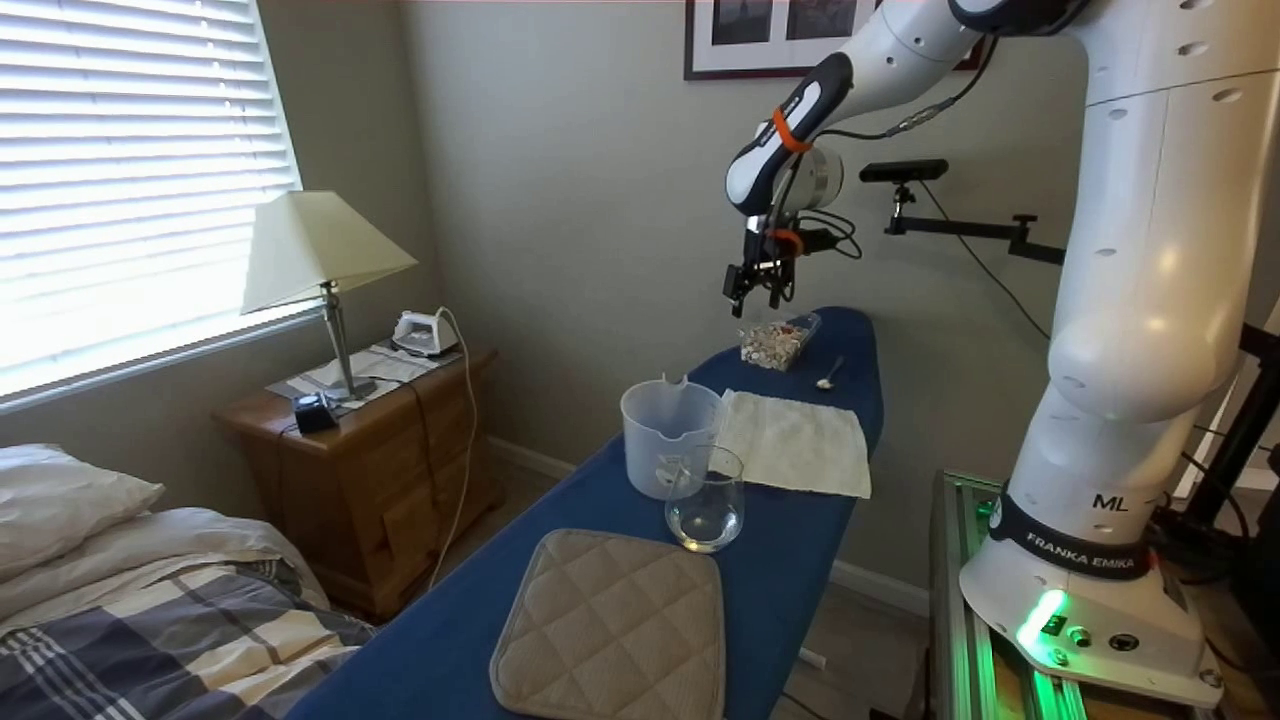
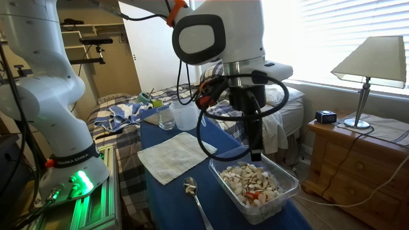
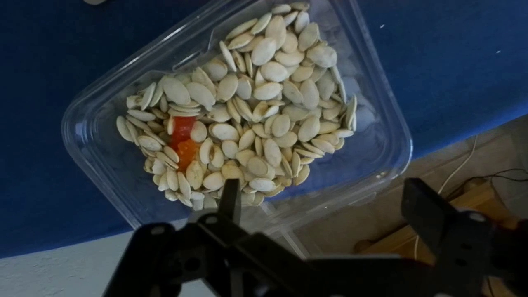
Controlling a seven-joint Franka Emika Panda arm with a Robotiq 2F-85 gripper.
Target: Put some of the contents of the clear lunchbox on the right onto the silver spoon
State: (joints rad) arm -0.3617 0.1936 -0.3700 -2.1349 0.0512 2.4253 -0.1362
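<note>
The claw point(image 3: 321, 194) is held over the clear lunchbox point(image 2: 268, 210), pointed downward, its fingers point(image 3: 231, 202) spread well apart. The lunchbox is set near the rounded end of the blue tabletop point(image 1: 590, 500) and is partly filled with pale seeds point(image 3: 272, 123), among which a red-and-orange piece point(image 3: 183, 142) is seen. Just beside it the silver spoon point(image 2: 199, 204) is laid, with a few seeds held in its bowl. A white cloth point(image 2: 177, 156) is spread nearby; farther along, a translucent measuring pitcher point(image 1: 655, 440) and a clear glass point(image 1: 705, 515) are placed side by side, with a quilted pad point(image 1: 620, 630) laid near the glass.
</note>
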